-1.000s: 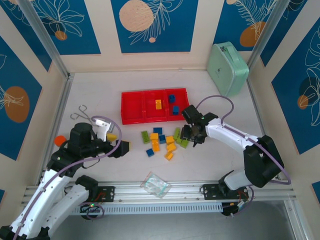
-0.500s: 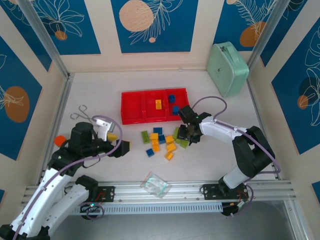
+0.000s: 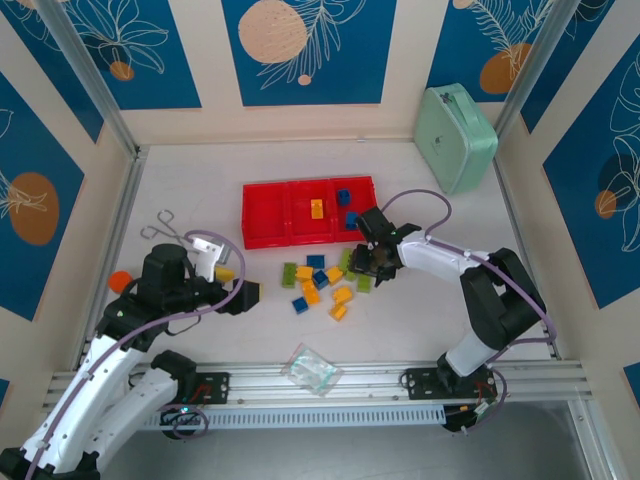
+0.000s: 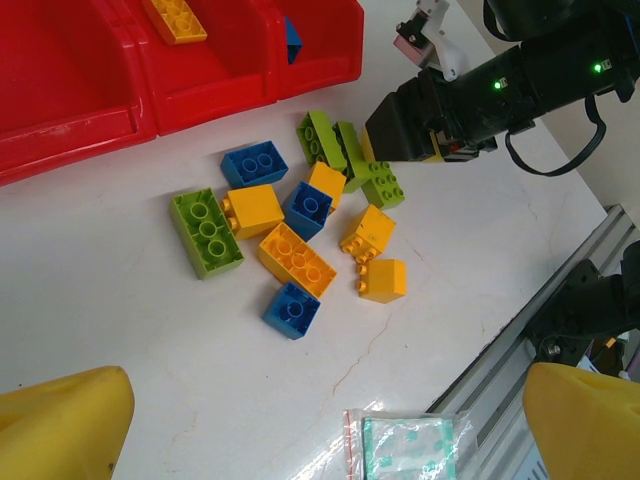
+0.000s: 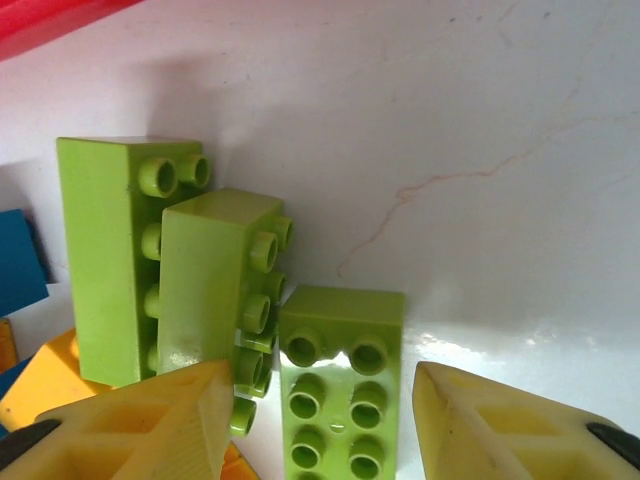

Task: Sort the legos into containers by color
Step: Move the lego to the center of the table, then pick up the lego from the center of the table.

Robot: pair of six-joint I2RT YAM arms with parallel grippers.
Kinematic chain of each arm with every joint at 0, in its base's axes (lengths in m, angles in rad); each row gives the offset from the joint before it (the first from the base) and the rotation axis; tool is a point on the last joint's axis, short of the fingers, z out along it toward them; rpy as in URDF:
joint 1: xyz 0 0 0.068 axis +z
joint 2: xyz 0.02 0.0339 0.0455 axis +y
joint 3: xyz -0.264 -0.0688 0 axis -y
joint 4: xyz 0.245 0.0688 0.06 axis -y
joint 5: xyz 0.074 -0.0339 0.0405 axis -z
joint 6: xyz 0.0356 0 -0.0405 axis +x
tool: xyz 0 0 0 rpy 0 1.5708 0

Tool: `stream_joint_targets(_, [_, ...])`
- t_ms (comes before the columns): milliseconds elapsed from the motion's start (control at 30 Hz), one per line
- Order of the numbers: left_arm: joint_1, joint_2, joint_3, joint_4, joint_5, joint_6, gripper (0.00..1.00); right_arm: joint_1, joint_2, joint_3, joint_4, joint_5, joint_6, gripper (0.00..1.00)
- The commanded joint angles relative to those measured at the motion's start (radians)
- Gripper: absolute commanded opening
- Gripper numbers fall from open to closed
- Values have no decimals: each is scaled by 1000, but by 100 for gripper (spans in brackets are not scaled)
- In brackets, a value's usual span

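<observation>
Loose legos (image 3: 320,282) in lime green, orange-yellow and blue lie in a cluster in front of the three joined red containers (image 3: 268,228). The middle container holds an orange-yellow brick (image 3: 316,208), and the right one holds two blue bricks (image 3: 343,196). My right gripper (image 3: 366,264) is down at the cluster's right edge, open. Its fingers straddle a lime green brick (image 5: 342,385), with two more green bricks (image 5: 215,270) beside its left finger. My left gripper (image 3: 240,283) hovers open left of the cluster, its yellow fingertips (image 4: 62,420) wide apart above bare table.
A mint-green case (image 3: 456,137) stands at the back right. A clear plastic bag (image 3: 313,369) lies near the front rail. Metal forceps (image 3: 160,225) and a small orange object (image 3: 121,281) lie at the left, by my left arm.
My right gripper has moved left and a little back, closing in on the green bricks at the cluster's right edge and nudging them. The left arm has not moved.
</observation>
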Motion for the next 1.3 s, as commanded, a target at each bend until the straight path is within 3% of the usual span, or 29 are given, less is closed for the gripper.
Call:
stream_joint_targets(0, [-9,-1,-3,-12,10,8,99,10,-73,-17,-72,43,-9,52])
stream_joint_targets(200, [-9,1,-4,-11,11,8,99,42,-125,-58,-81,18,-10,55])
stream_joint_targets(867, [-10,2,-2,-13,5,8,100,78,68,-12,-62,48,-13,57])
stream_joint_targets(1267, [-9,-1,-2,-13,5,9,99,70,94,-4,-98,116,-42,40])
